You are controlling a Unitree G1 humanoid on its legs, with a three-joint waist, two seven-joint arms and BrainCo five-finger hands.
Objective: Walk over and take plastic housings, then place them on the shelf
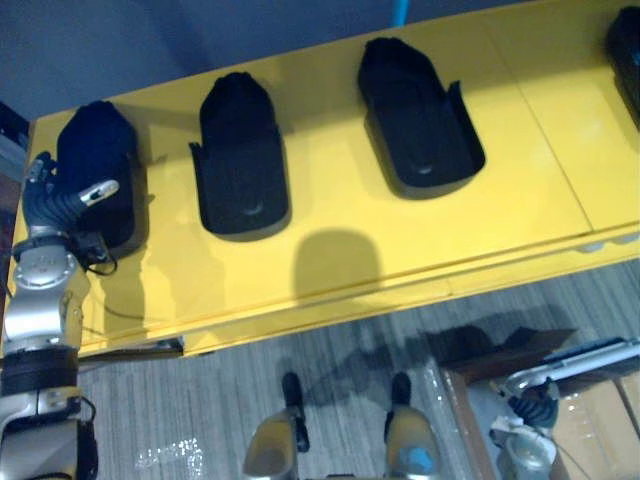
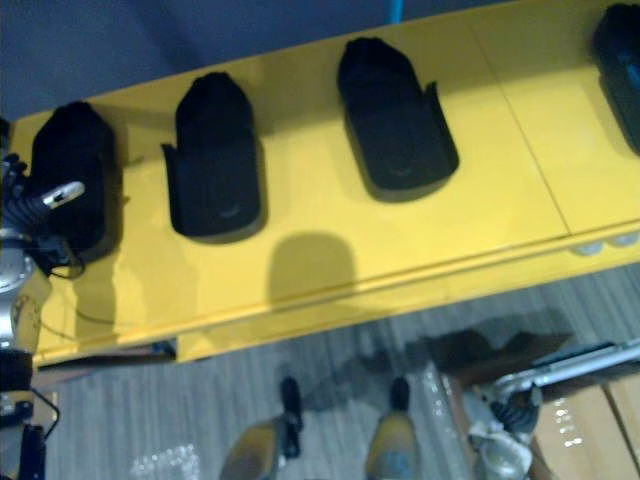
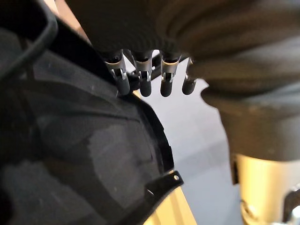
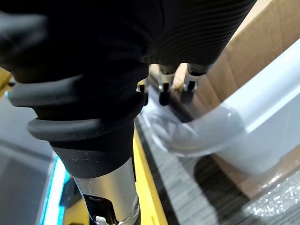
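The placing step is judged to be in hand. A black housing (image 1: 95, 150) is set at the left end of the yellow shelf (image 1: 500, 150). The left robot hand (image 1: 55, 205) is held open beside it. Its fingers (image 3: 145, 79) hang straight beside the housing's rim, and its thumb (image 1: 98, 191) is stretched out in the air. No curled grip is seen.

Next, the hand would need to be drawn clear without the housing being dragged. Another housing would then have to be fetched.

Two more housings (image 1: 240, 150) (image 1: 415, 115) lie further along the shelf, well apart, and a fourth (image 1: 625, 45) is seen at the right edge.

The right robot hand (image 4: 197, 37) is held low near a cardboard box (image 4: 267, 42) and a pale plastic part (image 4: 262, 126). It is open and empty.

A grey striped floor (image 1: 200, 400) is seen below the shelf and a blue-grey wall (image 1: 150, 40) behind it.
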